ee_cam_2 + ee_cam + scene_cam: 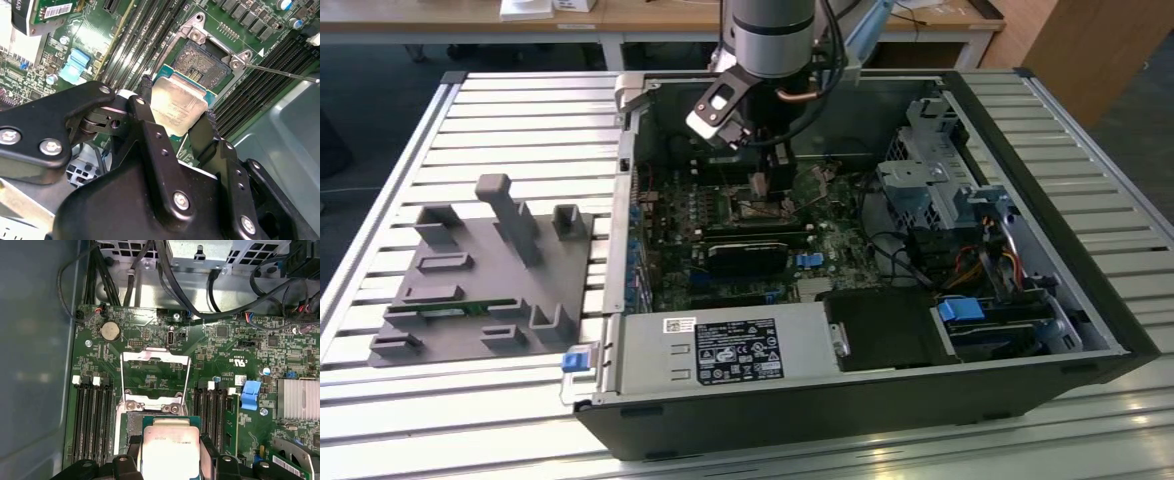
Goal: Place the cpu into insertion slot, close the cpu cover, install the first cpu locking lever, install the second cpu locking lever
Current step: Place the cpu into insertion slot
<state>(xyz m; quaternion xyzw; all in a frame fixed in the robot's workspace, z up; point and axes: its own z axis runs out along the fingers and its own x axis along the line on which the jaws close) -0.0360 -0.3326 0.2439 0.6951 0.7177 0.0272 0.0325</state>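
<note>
My gripper (177,114) is shut on the cpu (176,104), a small square chip with a dull grey metal top, pinched at two opposite edges by the black fingers (145,100). The chip hangs a little above the open insertion slot (202,62), partly over it. In the first wrist view the cpu (170,447) sits between the fingertips (207,447), and the cpu cover (156,358), a thin silvery frame, stands swung open beyond the socket. A thin locking lever (280,72) sticks out sideways, unlatched. In the exterior view the gripper (758,188) reaches down inside the computer case.
The motherboard (720,215) lies in an open computer case (854,400) on a slatted table. A black heatsink-like block (747,255), the power supply (720,352) and drive cages (947,190) surround the socket. Memory slots (92,420) flank it. A grey fixture tray (480,280) stands outside on the exterior view's left.
</note>
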